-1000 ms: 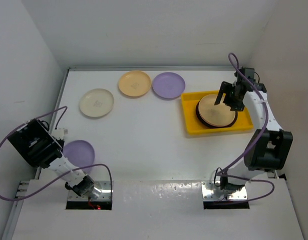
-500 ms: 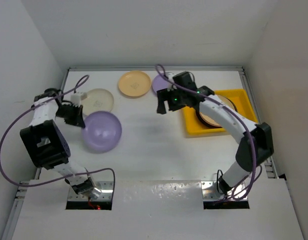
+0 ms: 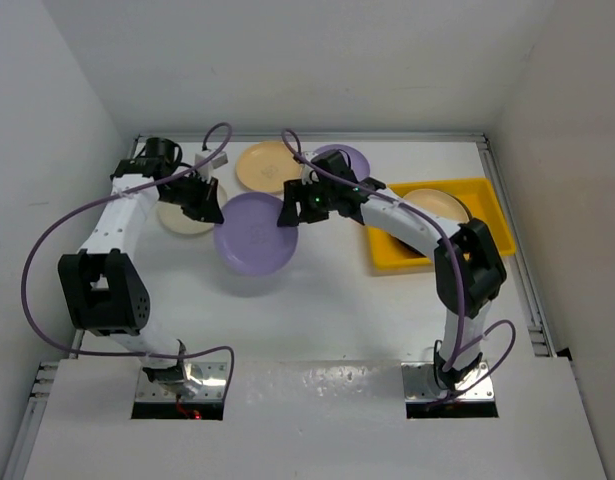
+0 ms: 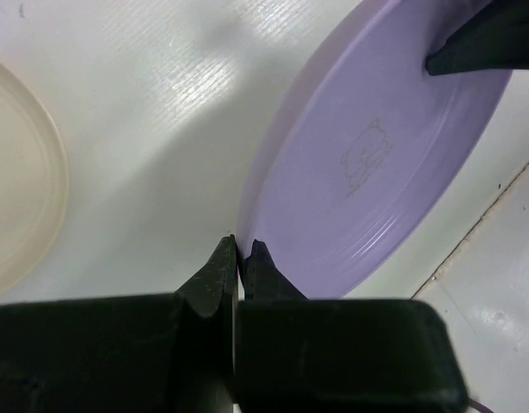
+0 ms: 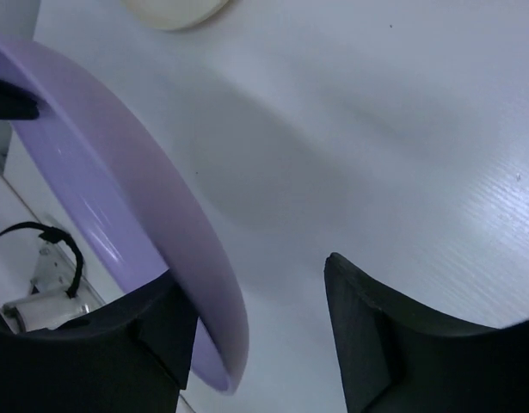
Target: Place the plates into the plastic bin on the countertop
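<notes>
Spanning the glossy white countertop (image 3: 317, 310), both arms stretch toward each other, left of the shallow yellow plastic bin (image 3: 379, 250). The round lavender plate (image 3: 252, 235) hangs tilted between them, outside the bin. Only the left wrist view shows the left gripper (image 4: 238, 251) pinched tight on the plate's rim. Only the right wrist view shows the right gripper (image 5: 264, 344) spread wide, with the opposite rim in its gap beside one finger.
</notes>
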You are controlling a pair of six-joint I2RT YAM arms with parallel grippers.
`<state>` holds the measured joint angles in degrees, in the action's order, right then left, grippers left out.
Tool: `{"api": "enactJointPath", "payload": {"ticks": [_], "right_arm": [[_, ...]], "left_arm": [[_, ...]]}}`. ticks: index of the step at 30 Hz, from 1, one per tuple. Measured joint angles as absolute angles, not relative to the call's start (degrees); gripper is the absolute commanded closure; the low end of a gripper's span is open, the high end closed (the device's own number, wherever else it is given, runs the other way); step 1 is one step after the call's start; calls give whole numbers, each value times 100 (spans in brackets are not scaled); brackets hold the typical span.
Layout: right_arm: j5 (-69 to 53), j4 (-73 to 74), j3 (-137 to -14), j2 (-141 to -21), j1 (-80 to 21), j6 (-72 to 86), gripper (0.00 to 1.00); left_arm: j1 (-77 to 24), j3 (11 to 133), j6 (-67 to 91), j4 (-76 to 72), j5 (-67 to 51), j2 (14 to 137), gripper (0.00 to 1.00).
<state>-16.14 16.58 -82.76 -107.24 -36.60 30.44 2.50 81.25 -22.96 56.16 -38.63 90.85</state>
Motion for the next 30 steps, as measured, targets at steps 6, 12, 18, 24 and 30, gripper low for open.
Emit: {"api": "enactJointPath", "payload": {"ticks": [6,12,18,24,30], "right_arm": [[-1487,1424,-7891,-10538,-3645,3151,100],[-1385,1396,-7516,-10261,-3385,3339,100],[-1278,1669,-6593,-9030,-1564,3575,100],[-1160,2362,-6139,-8388,1369,3645,100],[-1385,2821,-6003,-8617,2073,3621,90]], "left_arm": [[156,8230,-2174,5601,-3900,9284,76],[145,8525,-2064,5603,-3787,9336,0],[152,8772,-1756,5559,-2729,9408,0],[292,8729,-1549,5441,-1933,9485,0],[360,8639,-1466,5411,-1833,9594,0]]}}
